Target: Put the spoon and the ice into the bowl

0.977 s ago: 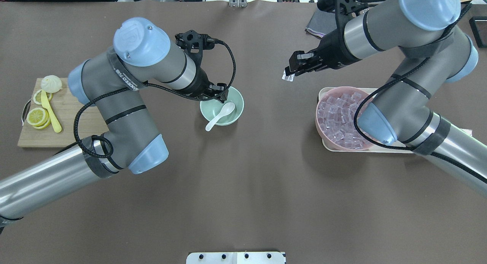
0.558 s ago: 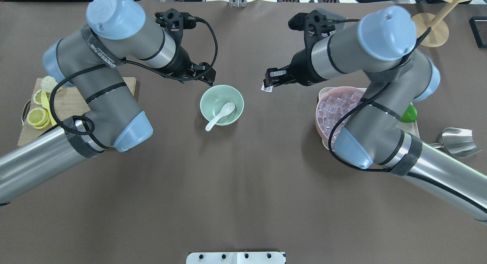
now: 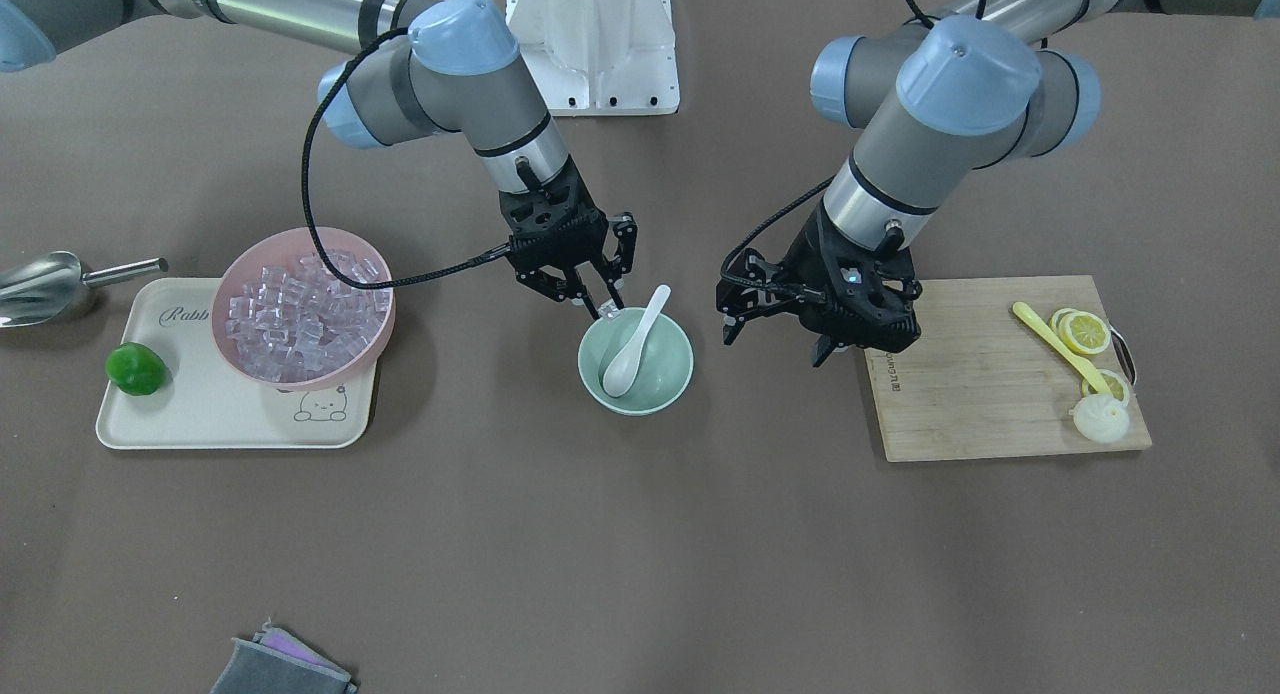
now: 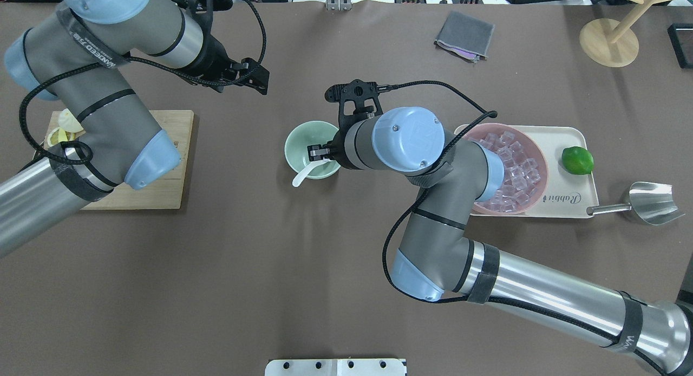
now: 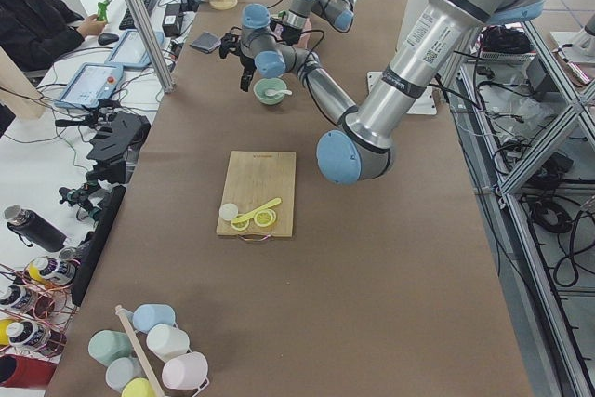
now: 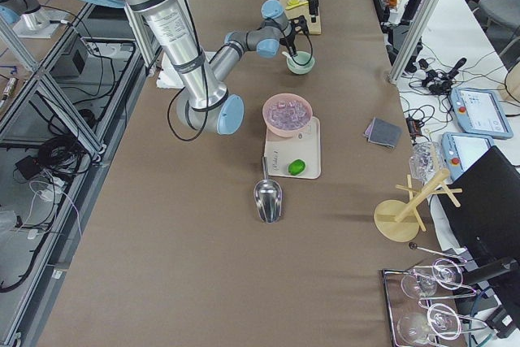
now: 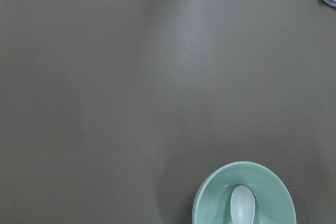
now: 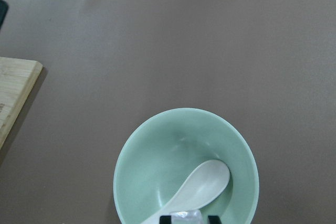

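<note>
**A:** In the front view, our right gripper pinches one ice cube over the rim of the green bowl. The spoon lies in the bowl, its handle propped on the rim close by.

**B:** Then we should ease toward the bowl's middle and release low. That way the cube lands beside the scoop rather than bouncing off the handle. And our left gripper?

**A:** Spread and empty, hanging by the cutting board, well apart from the bowl.

**B:** Overhead, our own right arm hides the cube. The tray under the pink bowl reads "Rabbit".

**A:** The front view shows only "Rabb". We can't read the left arm's strap lettering reliably.

**B:** In the side views we find nothing legible.

**A:** The left wrist view shows the bowl and spoon above bare tabletop, but no gripper.

**B:** The right wrist view shows the cube between our fingertips at the frame's bottom edge, over the bowl.
</note>
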`<state>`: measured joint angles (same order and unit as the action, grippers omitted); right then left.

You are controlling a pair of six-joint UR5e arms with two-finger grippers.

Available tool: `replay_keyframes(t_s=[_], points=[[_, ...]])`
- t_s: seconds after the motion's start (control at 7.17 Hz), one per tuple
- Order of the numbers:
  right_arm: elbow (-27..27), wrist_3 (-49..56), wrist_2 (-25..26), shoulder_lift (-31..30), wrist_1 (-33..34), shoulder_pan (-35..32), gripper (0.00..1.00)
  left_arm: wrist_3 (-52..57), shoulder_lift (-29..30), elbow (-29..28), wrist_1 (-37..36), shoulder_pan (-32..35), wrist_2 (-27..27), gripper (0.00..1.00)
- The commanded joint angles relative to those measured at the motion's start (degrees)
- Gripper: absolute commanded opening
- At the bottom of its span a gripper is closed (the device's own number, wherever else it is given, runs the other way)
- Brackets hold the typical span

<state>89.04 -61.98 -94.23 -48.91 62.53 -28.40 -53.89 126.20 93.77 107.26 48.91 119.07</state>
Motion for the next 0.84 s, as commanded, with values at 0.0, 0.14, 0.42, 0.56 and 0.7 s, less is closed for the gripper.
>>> replay_keyframes(t_s=[0.0, 0.14, 0.42, 0.56, 0.7], points=[[-1.2, -0.2, 2.7, 1.2, 0.1, 1.0, 0.69, -0.2, -0.5, 0.0, 0.1, 0.1, -0.1, 0.97], [-0.7, -0.2, 2.6, 1.2, 0.0, 0.8, 1.00, -0.2, -0.5, 0.0, 0.1, 0.1, -0.1, 0.97], [1.8, -0.2, -6.3, 1.3, 4.1, -4.3, 1.00, 0.2, -0.5, -0.1, 0.1, 0.8, 0.0, 0.97], [5.9, 0.6, -19.1, 1.0, 13.0, -9.9, 1.00, 0.4, -0.5, 0.0, -0.6, 2.7, 0.7, 0.97], [10.8, 2.8, -28.6, -1.5, 20.8, -16.0, 1.00, 3.6, -1.5, 0.0, -0.7, 3.5, 0.8, 0.97]])
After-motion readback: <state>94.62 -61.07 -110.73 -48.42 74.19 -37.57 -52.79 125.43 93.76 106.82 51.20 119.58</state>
